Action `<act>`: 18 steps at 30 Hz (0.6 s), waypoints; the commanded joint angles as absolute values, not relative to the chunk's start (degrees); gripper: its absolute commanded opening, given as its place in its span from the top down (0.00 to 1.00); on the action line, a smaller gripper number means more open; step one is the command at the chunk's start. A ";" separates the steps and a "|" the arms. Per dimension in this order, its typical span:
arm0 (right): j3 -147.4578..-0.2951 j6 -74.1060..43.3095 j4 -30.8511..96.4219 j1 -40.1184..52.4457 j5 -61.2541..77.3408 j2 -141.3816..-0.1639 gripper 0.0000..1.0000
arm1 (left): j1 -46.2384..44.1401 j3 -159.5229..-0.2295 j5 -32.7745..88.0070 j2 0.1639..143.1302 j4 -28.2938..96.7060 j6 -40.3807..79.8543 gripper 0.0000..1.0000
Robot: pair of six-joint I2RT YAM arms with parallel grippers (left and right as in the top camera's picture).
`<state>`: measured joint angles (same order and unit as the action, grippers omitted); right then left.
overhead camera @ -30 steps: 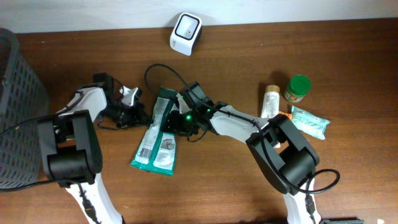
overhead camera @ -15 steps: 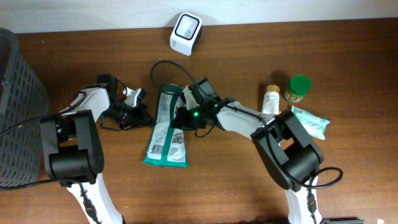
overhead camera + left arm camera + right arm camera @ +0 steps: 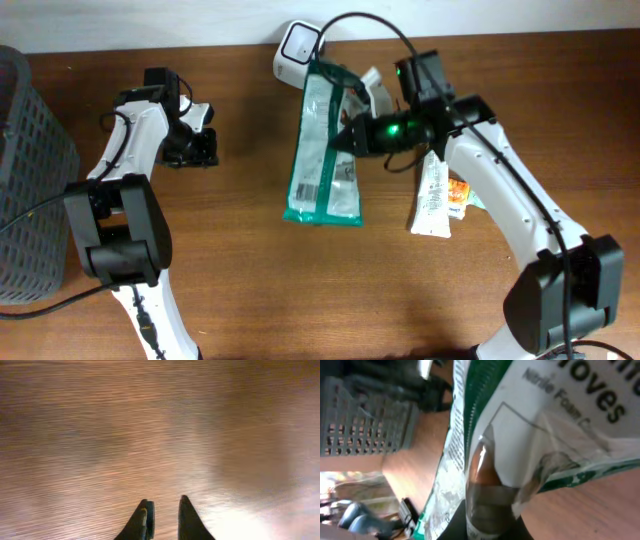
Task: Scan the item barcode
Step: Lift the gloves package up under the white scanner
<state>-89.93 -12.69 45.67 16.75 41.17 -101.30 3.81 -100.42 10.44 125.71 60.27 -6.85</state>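
Glove packet [image 3: 325, 160] held just beside the scanner [image 3: 297, 45]
Brown wood-grain surface [image 3: 250, 290]; grey lattice basket [image 3: 30, 150] at left, contents unseen; crinkled green-and-white plastic packet pinched in the right claw [image 3: 350, 137]; scanner white, boxy; left claw [image 3: 165, 501] narrowly parted, empty.

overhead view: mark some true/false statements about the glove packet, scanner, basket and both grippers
1. The right gripper is shut on the glove packet. True.
2. The left gripper also grips the packet. False: it holds nothing and hangs over bare table, well away from the packet.
3. The packet's upper end shows right beside the white scanner. True.
4. The grey basket stands at the table's right edge. False: it stands at the left edge.
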 commanded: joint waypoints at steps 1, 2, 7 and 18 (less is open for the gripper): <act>-98.43 -7.77 49.19 17.67 33.30 -100.44 0.96 | 3.90 -101.21 5.10 125.78 60.07 -5.39 0.69; -99.70 -7.73 49.30 17.67 32.10 -100.44 0.96 | 3.90 -101.21 5.10 125.78 60.10 -5.39 0.65; -101.08 -7.75 44.86 18.44 17.98 -100.53 0.96 | 3.90 -101.21 5.10 125.78 60.10 -5.39 0.01; -101.06 16.88 11.11 27.00 -16.53 -108.05 0.96 | 3.86 -101.21 5.08 125.78 59.70 -5.41 0.01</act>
<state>-100.33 3.60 18.94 25.78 -8.01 -103.48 3.81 -100.42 5.48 125.71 59.81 -5.72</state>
